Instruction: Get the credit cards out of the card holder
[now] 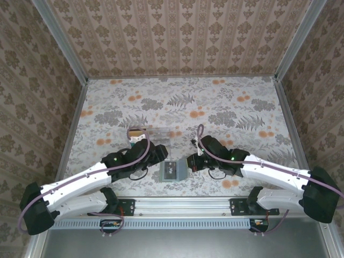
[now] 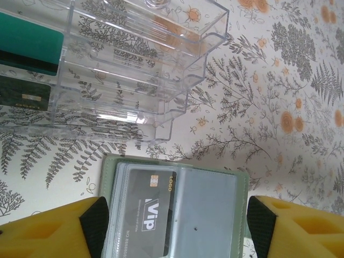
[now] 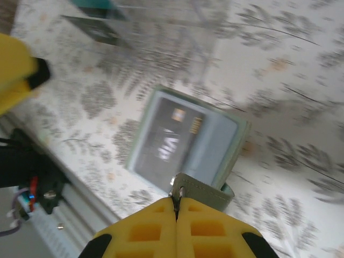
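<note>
While right jaws clamp the card holder, left jaws gape empty — it lies between them.

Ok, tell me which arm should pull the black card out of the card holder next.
Left. The left jaws stand open near the card holder, with the black card below and to the right of them. The right jaws are shut on the holder's edge flap, likely steadying it, so they aren't free.
</note>
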Available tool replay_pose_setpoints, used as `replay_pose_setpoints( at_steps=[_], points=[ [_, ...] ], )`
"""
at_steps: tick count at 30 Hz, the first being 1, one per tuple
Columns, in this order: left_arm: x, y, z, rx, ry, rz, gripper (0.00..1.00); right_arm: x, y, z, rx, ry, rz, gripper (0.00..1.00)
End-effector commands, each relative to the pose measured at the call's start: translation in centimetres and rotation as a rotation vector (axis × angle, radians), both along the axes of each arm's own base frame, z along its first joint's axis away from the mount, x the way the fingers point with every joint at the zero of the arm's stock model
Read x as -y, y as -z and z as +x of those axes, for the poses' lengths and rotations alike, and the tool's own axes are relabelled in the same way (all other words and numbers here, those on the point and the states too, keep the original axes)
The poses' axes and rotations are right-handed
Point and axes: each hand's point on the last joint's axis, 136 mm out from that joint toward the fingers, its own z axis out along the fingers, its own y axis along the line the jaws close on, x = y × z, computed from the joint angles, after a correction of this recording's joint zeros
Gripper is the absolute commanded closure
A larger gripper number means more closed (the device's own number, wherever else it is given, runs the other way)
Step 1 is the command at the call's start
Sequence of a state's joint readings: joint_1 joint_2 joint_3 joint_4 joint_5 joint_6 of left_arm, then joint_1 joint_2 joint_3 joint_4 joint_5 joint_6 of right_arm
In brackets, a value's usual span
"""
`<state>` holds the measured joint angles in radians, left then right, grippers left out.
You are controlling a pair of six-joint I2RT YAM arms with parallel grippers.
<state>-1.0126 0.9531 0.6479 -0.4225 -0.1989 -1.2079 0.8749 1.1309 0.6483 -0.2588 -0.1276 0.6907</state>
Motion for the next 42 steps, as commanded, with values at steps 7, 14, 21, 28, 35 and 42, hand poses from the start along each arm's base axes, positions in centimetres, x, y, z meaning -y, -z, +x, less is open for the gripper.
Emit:
replay_pose_setpoints(
  at_steps=[7,14,21,28,35,42],
  points=[
    [0.5,2.7,-0.3,-0.024,0.054,0.039,0.30,5.3,4.8,-0.5,-0.040,0.100,-0.220,0.71],
    [0.9,3.3,-0.7,-0.030,0.146,0.104,0.34,5.9,1.7,0.5,-0.008,0.147,-0.262,0.47],
    [0.5,3.9,-1.0,-0.105,0.184,0.077,0.48,4.5,-2.5,1.5,0.011,0.169,-0.240,0.49],
    [0.3,4.0,-0.7,-0.122,0.218,0.000,0.60,0.4,-0.7,1.1,-0.102,0.083,-0.151,0.70],
    [1.6,5.7,-1.1,-0.192,0.309,-0.035,0.69,-2.7,1.8,0.8,-0.198,0.067,-0.029,0.77],
    [1.2,8.7,-2.0,-0.255,0.325,0.006,0.76,-3.5,5.0,0.6,-0.259,0.067,-0.015,0.78]
  ],
)
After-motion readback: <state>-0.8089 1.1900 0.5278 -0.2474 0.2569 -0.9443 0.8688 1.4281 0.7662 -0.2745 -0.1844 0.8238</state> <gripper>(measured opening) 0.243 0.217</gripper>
